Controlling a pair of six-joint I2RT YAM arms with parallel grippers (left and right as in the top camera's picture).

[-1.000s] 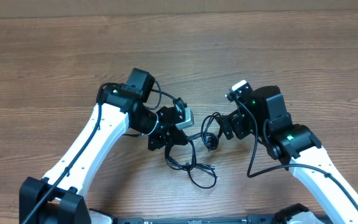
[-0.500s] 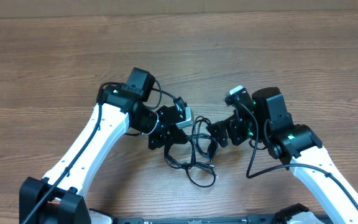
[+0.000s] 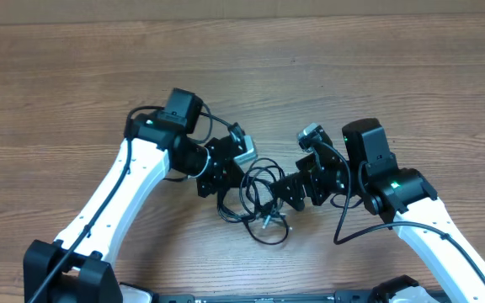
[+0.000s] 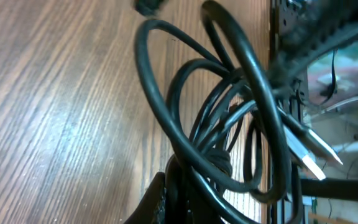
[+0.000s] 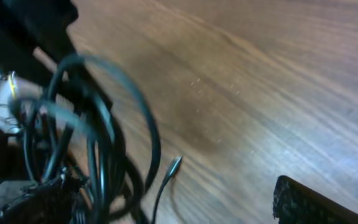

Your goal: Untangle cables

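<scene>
The cables hang as a loose tangle of thin, round black cords above the wood-grain table, in the gap between the two sets of jaws. The left gripper has its jaws drawn together on the near end of the tangle. In its wrist view, smooth glossy loops fan out from the jaws and cross at a small tight knot just ahead of them. Farther out and to the side, a flat rectangular silver plug sticks out of the loops.

The right gripper has its jaws spread wide, with bare brown board showing between them. One dark finger with a rough, pebbled face sits at one side. The blurred arcs of cord crowd against the opposite jaw, and the blur hides whether they touch it. A slim, pin-like plug tip hangs above the wood between the jaws.
</scene>
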